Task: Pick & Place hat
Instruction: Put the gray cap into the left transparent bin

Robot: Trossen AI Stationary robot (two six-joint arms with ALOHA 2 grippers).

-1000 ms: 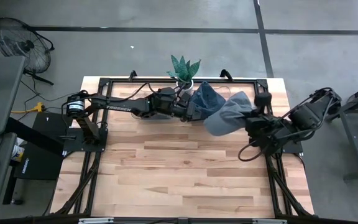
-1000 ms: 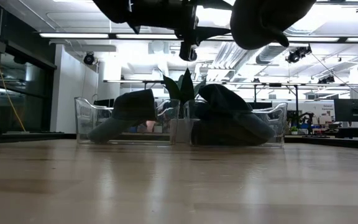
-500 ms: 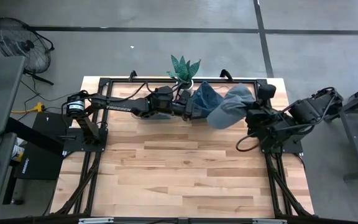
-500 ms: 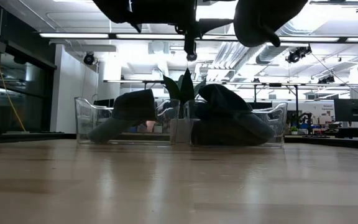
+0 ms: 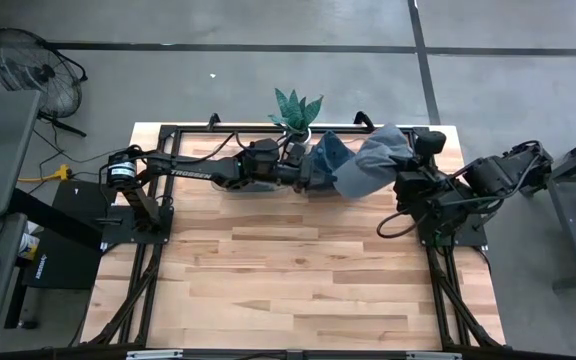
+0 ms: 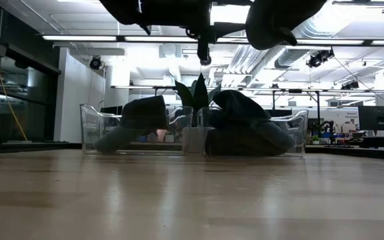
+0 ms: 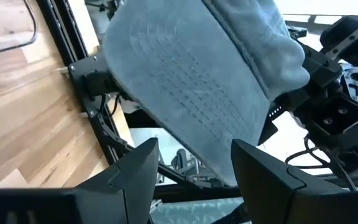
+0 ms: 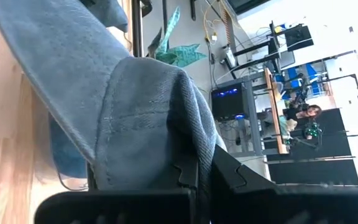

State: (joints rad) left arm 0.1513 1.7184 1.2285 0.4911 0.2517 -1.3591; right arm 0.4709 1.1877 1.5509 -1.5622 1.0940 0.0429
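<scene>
right gripper (image 8: 197,177): clenched on the hat's fabric, at the table's (image 5: 298,270) far right corner
hat (image 5: 373,165): grey-blue denim, soft, stitched, hangs limp above the clear bin (image 6: 255,137)
left gripper (image 7: 191,171): jaws apart, holding nothing, at the far edge just beside the hat
risk: thin pinch on floppy cloth could slip; the brim could snag the bin rim or the plant (image 5: 296,107)

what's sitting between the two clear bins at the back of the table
A potted plant stands between the two clear bins, left and right, seen in the low view.
</scene>
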